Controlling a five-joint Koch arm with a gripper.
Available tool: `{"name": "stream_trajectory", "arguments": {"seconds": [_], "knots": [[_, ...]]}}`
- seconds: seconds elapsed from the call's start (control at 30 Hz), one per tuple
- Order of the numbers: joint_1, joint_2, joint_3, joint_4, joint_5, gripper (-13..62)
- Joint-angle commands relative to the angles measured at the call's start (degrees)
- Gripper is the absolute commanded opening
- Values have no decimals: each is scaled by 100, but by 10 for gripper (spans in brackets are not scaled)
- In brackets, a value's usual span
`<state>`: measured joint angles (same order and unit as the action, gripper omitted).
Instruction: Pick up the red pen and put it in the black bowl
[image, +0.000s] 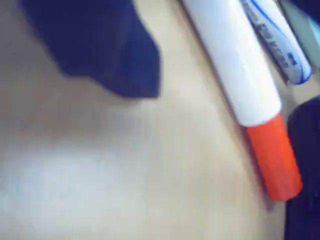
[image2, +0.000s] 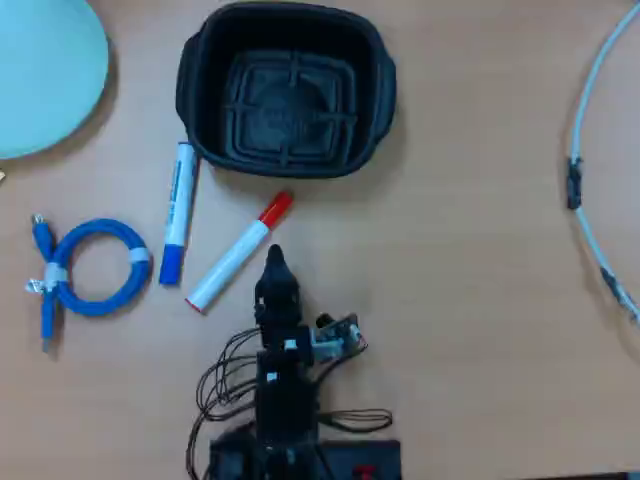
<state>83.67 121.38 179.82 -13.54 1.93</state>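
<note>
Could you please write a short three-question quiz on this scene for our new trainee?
1. True or false: the red pen already lies inside the black bowl.
2. In the overhead view, what lies left of the blue pen? A) coiled blue cable B) a cup C) scissors
3. Fill in: in the overhead view, the gripper is just right of the red pen's ____ barrel.

Key: 1. False, it lies on the table below the bowl. 2. A. 3. white.
</note>
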Motion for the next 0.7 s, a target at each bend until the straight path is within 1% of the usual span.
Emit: {"name": "stream_trajectory", "arguments": {"seconds": [0.0,0.43,0.67], "knots": [[-703,-984,-5414,6223,-1107,464],[-729,-958,-5432,6284,-1213,464],[-1090,-932,-5607,6425,-2109,465]]}}
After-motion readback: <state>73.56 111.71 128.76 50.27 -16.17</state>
